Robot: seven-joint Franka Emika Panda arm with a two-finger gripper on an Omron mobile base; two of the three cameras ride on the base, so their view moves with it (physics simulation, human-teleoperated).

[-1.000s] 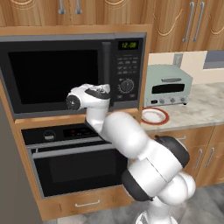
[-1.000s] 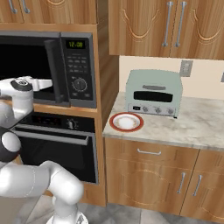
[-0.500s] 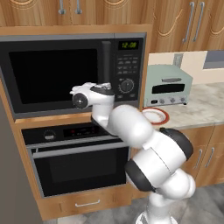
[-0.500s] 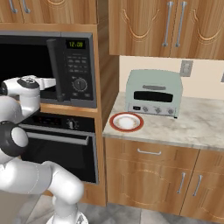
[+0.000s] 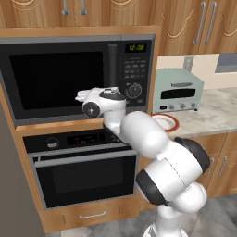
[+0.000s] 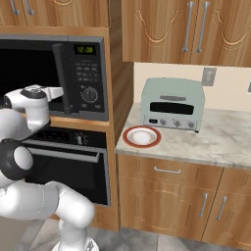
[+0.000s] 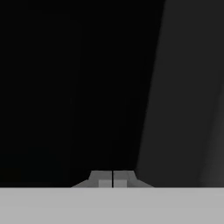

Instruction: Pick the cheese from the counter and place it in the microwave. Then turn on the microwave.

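Our gripper (image 7: 113,180) has its fingers pressed together and empty, facing the microwave (image 5: 60,78) door; its buttons (image 5: 134,69) lie to our right, slightly higher.

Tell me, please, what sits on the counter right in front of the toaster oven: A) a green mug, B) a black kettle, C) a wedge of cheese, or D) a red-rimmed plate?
D: a round plate with a red rim and a pale centre lies on the counter, just in front of the left end of the toaster oven, near the counter's left edge.
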